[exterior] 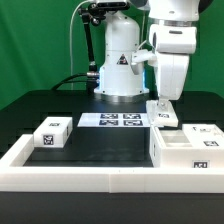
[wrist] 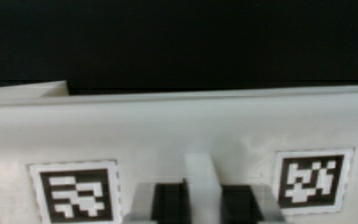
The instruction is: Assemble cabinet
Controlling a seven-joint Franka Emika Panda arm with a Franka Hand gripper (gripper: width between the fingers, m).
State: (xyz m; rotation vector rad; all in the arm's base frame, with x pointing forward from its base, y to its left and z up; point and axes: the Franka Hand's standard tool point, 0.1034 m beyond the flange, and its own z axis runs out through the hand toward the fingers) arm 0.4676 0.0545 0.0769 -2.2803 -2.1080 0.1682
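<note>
The cabinet is a large white box with square compartments and tags, standing at the exterior view's right. My gripper hangs just behind its far left corner. It is shut on a small white tagged part that is held above the table beside the cabinet. In the wrist view my gripper has its two dark fingers on either side of a narrow white ridge of that part, between two tags. Another white tagged block lies at the exterior view's left.
The marker board lies flat at mid table in front of the robot base. A long white rail borders the table's front and left side. A green wall stands behind.
</note>
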